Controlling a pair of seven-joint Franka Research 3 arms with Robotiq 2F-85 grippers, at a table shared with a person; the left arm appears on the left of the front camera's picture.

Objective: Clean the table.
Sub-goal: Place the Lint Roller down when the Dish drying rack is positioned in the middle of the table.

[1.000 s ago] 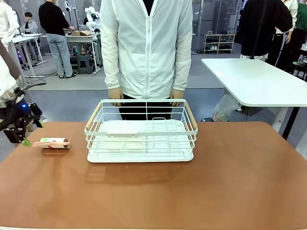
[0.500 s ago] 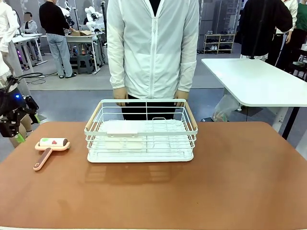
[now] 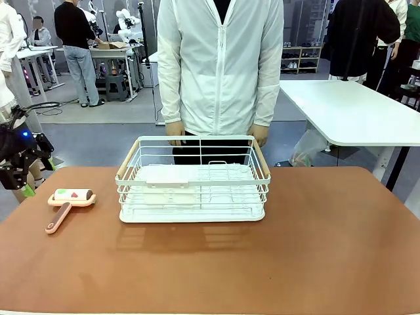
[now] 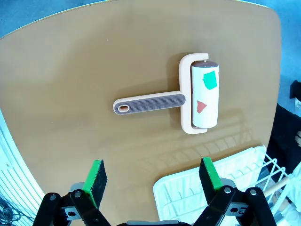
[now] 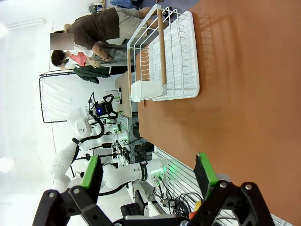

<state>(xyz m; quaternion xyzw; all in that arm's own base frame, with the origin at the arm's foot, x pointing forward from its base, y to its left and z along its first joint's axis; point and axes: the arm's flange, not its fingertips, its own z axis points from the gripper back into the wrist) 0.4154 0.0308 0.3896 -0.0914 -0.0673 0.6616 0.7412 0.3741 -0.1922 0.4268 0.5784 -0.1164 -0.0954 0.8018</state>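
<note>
The reddish-brown table (image 3: 275,262) holds a pink lint roller (image 3: 71,197) near its left edge, lying flat with its handle pointing toward the front. My left gripper (image 3: 25,187) hangs open just off the table's left edge, apart from the roller. In the left wrist view the lint roller (image 4: 200,94) lies on the table (image 4: 70,70) well beyond my open left gripper (image 4: 153,176), with nothing between the green pads. My right gripper (image 5: 146,172) stands open and empty off the table's near edge.
A white wire basket (image 3: 193,180) with wooden handles stands mid-table toward the far side, the same basket (image 4: 211,193) (image 5: 164,56) showing in both wrist views. A person in a white jacket (image 3: 220,65) stands right behind it. A white-topped table (image 3: 354,111) is at back right.
My left gripper has drawn back to the left, away from the roller. The roller's handle now points toward the front. The person has shifted a little to the right.
</note>
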